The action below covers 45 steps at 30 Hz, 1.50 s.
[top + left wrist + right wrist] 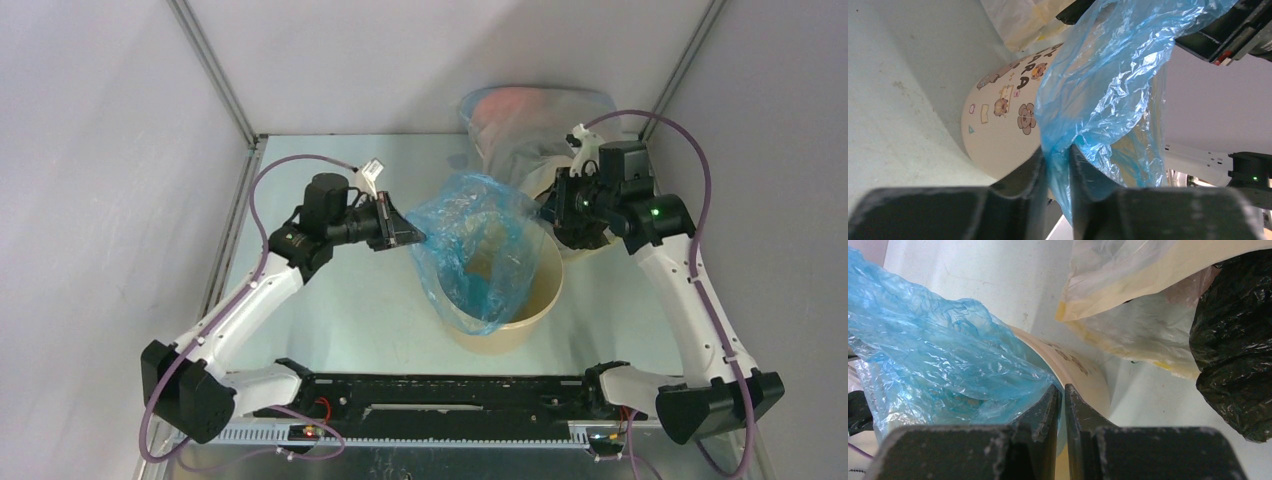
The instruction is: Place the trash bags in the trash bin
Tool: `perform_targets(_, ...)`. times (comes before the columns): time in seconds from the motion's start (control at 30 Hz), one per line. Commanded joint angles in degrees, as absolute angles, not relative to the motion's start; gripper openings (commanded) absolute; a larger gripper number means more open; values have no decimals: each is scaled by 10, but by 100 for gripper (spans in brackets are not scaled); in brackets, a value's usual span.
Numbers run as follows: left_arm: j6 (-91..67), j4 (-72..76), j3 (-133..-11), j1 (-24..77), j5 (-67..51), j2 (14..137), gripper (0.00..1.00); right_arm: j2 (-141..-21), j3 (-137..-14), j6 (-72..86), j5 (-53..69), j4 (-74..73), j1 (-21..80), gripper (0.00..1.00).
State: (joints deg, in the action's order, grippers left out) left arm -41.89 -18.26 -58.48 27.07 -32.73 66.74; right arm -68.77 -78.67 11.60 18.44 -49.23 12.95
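Trash bag (470, 240), thin and blue, sits open in the tan trash bin (522, 325). The left gripper (412, 238) pinches one edge, the right gripper (548, 208) the other. Next, I think, both must push it lower, gently.

The top camera looks steeply down from above the near edge over the surface (330, 320). Each wrist camera peers close along its own claw — left claw (1057, 152), right claw (1060, 390) — from opposite sides at the trash bag (465, 235) and trash bin (505, 335), shared by all three.
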Motion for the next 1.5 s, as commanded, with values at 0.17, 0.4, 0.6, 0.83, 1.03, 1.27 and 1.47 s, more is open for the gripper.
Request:
perform_targets(0.17,-415,-155,-580,260,-338,667,0,-651,-789,130,141,-505,99,12)
perform_targets(0.4,-414,-161,-568,261,-359,679,0,-649,-786,134,73,-548,92,12)
perform_targets(0.6,-413,-163,-566,261,-367,686,1,-660,-771,135,36,-534,90,14)
perform_targets(0.83,-408,-163,-566,264,-369,712,1,-721,-762,135,36,-530,90,10)
perform_targets(1.03,-406,-163,-551,268,-375,712,2,-699,-699,144,64,-511,90,9)
perform_targets(1.27,-412,-159,-531,284,-386,691,4,-627,-635,159,94,-482,89,9)
perform_targets(1.47,-425,-139,-500,297,-390,688,7,-573,-591,183,119,-463,108,10)
